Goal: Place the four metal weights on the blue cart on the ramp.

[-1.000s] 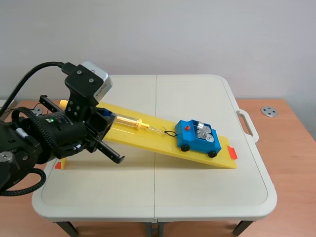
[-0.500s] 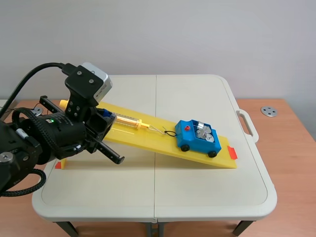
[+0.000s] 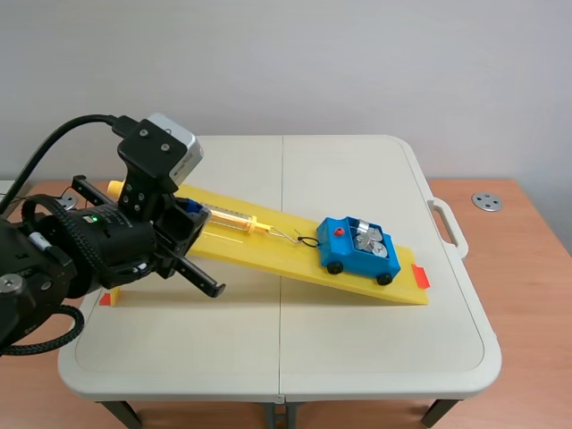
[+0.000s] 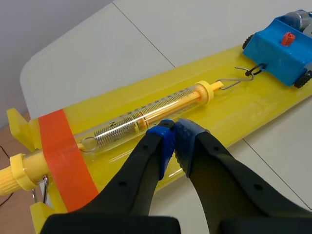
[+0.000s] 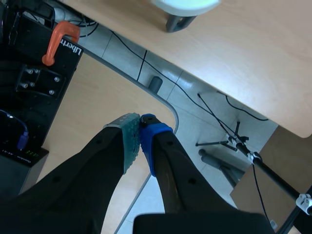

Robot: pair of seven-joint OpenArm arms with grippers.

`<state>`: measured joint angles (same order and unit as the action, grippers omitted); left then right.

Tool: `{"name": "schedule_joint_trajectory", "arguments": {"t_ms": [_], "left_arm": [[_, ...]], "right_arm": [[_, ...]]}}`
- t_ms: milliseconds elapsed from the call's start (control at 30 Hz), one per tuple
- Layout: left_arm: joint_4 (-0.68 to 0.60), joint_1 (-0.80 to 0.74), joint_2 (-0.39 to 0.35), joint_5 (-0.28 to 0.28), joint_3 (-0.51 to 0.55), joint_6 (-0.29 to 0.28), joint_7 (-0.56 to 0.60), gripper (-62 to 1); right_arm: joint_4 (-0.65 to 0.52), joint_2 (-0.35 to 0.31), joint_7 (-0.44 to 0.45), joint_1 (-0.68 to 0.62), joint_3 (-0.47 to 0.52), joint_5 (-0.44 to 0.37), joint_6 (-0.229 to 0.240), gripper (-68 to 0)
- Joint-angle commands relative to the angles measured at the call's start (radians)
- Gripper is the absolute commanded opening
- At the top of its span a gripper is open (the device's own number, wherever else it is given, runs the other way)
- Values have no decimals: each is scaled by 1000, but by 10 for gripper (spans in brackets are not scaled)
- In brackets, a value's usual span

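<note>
The blue cart [image 3: 359,250] sits on the yellow ramp [image 3: 259,250], low on the slope, at about 4 o'clock from the middle of the desk [image 3: 357,340]. The metal weights [image 3: 371,241] lie piled in its tray, though their number cannot be counted from here. A wire hook [image 4: 241,75] ties the cart to the spring scale [image 4: 151,114] lying along the ramp.

The left tool [image 4: 173,127] is closed on nothing, its pads meeting just above the scale's clear tube. The right tool [image 5: 140,129] is likewise closed and empty, pointing at the floor away from the desk.

The task looks done or nearly so, and the risk lies in the left tool's nearness to the scale. A downward or sideways slip would press the tube, jolt the ramp or tug the hook. If the hook comes free, the cart would likely roll toward the ramp's low end at 4 o'clock and spill its loosely stacked load. A small metal disc [image 3: 487,201] rests on the wooden surface at 3 o'clock; it is not one of the four.
</note>
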<state>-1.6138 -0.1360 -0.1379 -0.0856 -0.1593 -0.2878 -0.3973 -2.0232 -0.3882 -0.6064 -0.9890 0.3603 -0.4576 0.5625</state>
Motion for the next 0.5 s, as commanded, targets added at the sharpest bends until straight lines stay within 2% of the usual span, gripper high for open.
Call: {"name": "schedule_joint_trajectory", "arguments": {"t_ms": [0, 167, 367, 433, 467], "left_arm": [[-133, 1, 21, 68, 21, 59, 66, -569], [-290, -94, -14, 105, 21, 53, -11, -569], [-462, -269, -72, 113, 26, 53, -77, -567], [-505, -332, -77, 119, 33, 53, -85, -557], [-523, -361, -77, 124, 38, 53, -91, -530]], "right_arm": [[-98, -16, 118, 61, 34, -43, 15, -669], [-98, -16, 172, 155, 34, -45, 14, -669], [-97, -16, 209, 270, 29, -52, 15, -668], [-97, -16, 210, 303, 21, -53, 15, -639], [-97, -16, 209, 319, 15, -52, 15, -609]]}}
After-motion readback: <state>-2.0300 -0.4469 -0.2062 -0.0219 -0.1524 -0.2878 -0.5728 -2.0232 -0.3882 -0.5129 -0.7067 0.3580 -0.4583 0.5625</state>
